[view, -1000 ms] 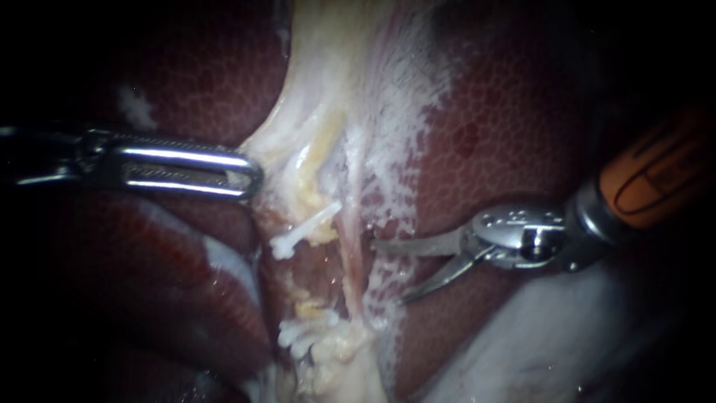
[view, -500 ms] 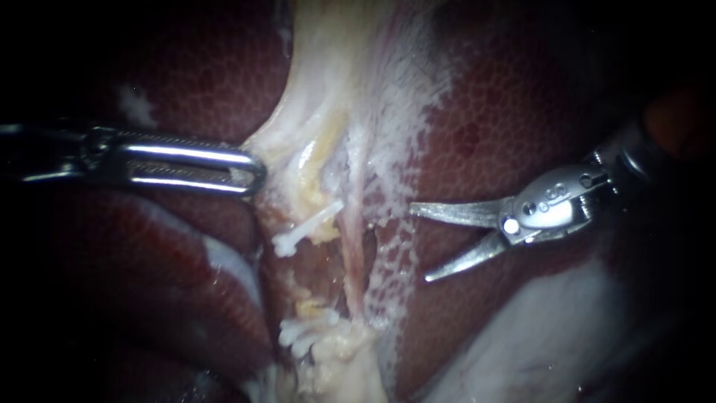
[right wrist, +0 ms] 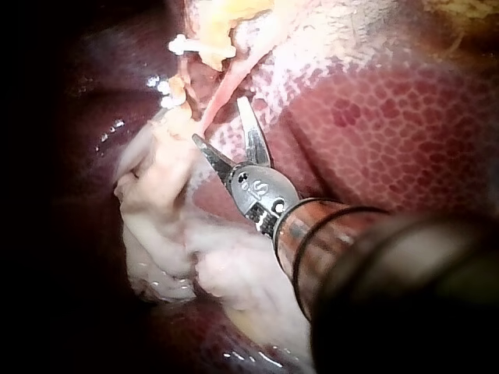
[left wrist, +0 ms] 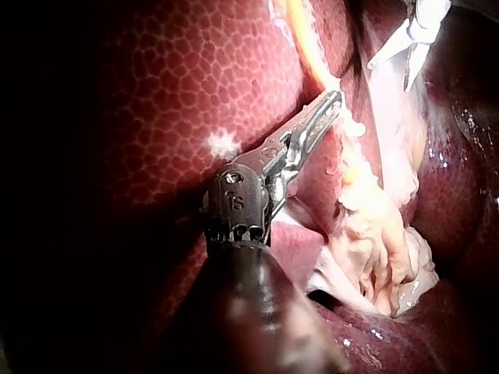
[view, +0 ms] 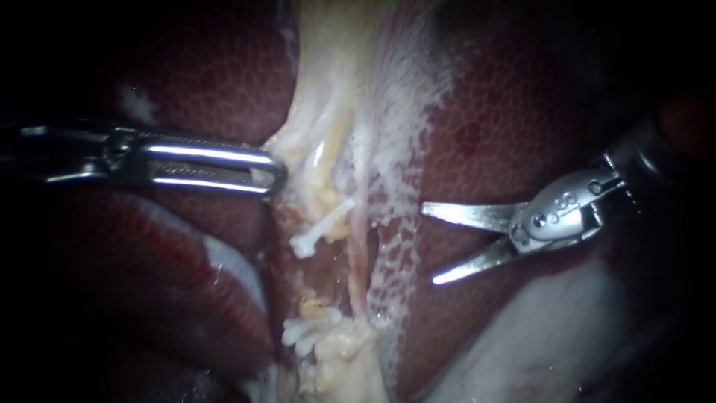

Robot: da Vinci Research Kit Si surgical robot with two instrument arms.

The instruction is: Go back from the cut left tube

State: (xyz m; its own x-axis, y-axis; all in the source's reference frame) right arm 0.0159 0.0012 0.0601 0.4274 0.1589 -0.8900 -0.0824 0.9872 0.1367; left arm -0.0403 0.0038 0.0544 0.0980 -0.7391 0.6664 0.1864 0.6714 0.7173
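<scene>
The cut left tube shows as two stumps: an upper one with a white clip (view: 319,228) and a lower one with white clips (view: 304,333). Beside them the pink right tube (view: 359,261) runs whole. My right instrument (view: 430,245) stands to the right of the tubes over the liver, its two blades open and holding nothing. In the right wrist view its blades (right wrist: 220,121) are spread just short of the pink tube (right wrist: 224,92). My left instrument (view: 277,176) is shut on the pale tissue beside the upper stump, and its jaws (left wrist: 318,121) lie together in the left wrist view.
Dark red liver (view: 522,112) surrounds the pale band of tissue (view: 350,89). A whitish lump of gallbladder tissue (right wrist: 179,234) lies beside and under the right instrument's shaft. A white clip (left wrist: 417,23) shows ahead of the left jaws.
The right instrument has drawn back to the right, away from the tubes, with its blades open. The left instrument and the tissue it holds have shifted slightly right.
</scene>
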